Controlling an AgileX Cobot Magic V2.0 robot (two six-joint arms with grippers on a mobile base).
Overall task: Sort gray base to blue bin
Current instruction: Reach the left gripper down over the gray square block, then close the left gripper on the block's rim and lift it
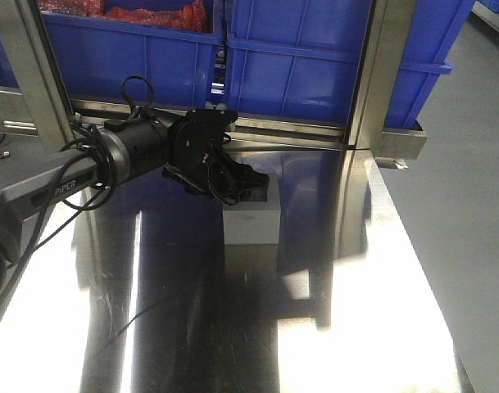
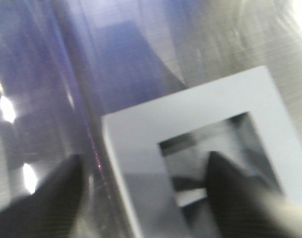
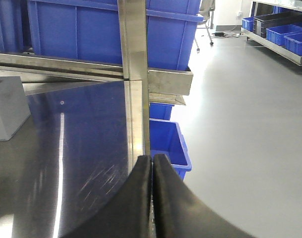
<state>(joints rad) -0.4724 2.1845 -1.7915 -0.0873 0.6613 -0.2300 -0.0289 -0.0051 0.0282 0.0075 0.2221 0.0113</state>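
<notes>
From the front, the gray base stands on the steel table, near its far edge. The left gripper reaches in from the left on its black arm and is directly over the block's top. Behind the table, a blue bin sits on a metal rack, well apart from the block, and a second bin to its left holds something red.

The left wrist view is blurred. It looks down on the gray base, whose recessed window faces up. The left gripper is spread apart: one dark fingertip sits outside the block's left wall and the other is over the window (whether either pad touches the block cannot be told).

In the right wrist view, the right gripper is pressed closed with nothing between its pads, above the table's right edge. The gray base is at the far left, and the blue bin is on the rack behind.
</notes>
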